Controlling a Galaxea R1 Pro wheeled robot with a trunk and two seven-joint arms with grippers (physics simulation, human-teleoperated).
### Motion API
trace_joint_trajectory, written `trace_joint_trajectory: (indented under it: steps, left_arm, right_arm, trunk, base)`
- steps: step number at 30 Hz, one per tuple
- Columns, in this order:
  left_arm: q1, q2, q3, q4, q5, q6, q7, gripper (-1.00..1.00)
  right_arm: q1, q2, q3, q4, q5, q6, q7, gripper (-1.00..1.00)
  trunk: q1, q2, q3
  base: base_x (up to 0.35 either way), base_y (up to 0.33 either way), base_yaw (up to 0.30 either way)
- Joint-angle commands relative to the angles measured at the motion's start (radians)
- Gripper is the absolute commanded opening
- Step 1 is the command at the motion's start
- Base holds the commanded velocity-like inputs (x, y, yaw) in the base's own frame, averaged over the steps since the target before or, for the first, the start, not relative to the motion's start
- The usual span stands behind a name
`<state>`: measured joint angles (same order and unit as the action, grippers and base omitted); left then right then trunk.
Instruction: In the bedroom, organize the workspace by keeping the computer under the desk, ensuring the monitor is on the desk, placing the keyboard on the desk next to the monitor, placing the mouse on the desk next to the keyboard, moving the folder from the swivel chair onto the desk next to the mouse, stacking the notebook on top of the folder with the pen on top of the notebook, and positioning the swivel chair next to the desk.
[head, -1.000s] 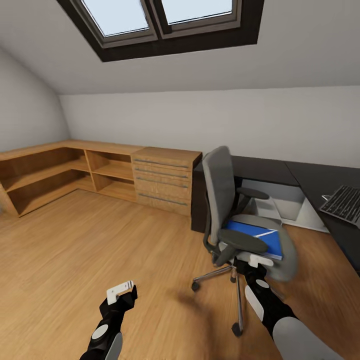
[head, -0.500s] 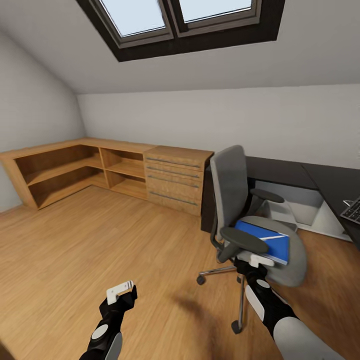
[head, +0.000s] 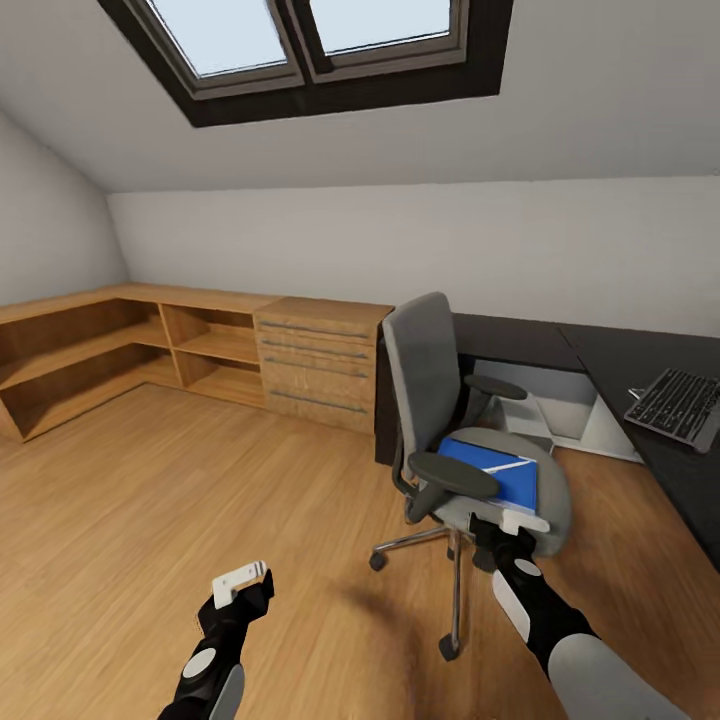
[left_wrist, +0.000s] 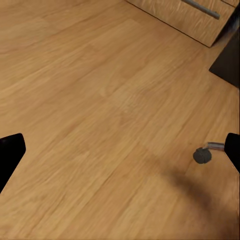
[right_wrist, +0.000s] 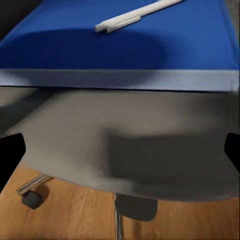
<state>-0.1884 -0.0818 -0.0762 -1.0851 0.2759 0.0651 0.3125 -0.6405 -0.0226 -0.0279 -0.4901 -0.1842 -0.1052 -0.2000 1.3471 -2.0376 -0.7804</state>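
With the blue folder (head: 495, 470) lying on the swivel chair (head: 440, 400) seat, the right gripper (head: 512, 521) is held wide open and empty at the seat's edge, where the castored chair could be nudged away.

Skylight (head: 300, 30) above white walls, oak shelving (head: 150, 350) and wood floor (head: 200, 500).

No legible text, labels, brands, numbers or signs in any view. The keyboard (head: 678, 404) at the right edge of the head view shows key rows, but the key legends are too small to resolve. The blue folder (right_wrist: 120, 45) on the chair seat has a plain cover, with no printing visible in the right wrist view.
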Motion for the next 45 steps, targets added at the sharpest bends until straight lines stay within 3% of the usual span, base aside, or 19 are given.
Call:
trace_joint_trajectory:
  steps: [1, 45]
  left_arm:
    - [0.000, 0.000, -0.002, -0.002, 0.006, 0.004, 0.007, 1.00]
    - [0.000, 0.002, 0.004, -0.008, 0.010, 0.005, 0.003, 1.00]
  right_arm:
    - [-0.001, 0.000, 0.002, 0.001, -0.011, -0.005, -0.001, 1.00]
    - [-0.001, -0.009, 0.000, 0.005, -0.021, -0.005, 0.013, 1.00]
  trunk:
    - [0.000, 0.000, 0.000]
    - [0.000, 0.000, 0.038]
  base:
    - [0.000, 0.000, -0.234]
    - [0.000, 0.000, -0.224]
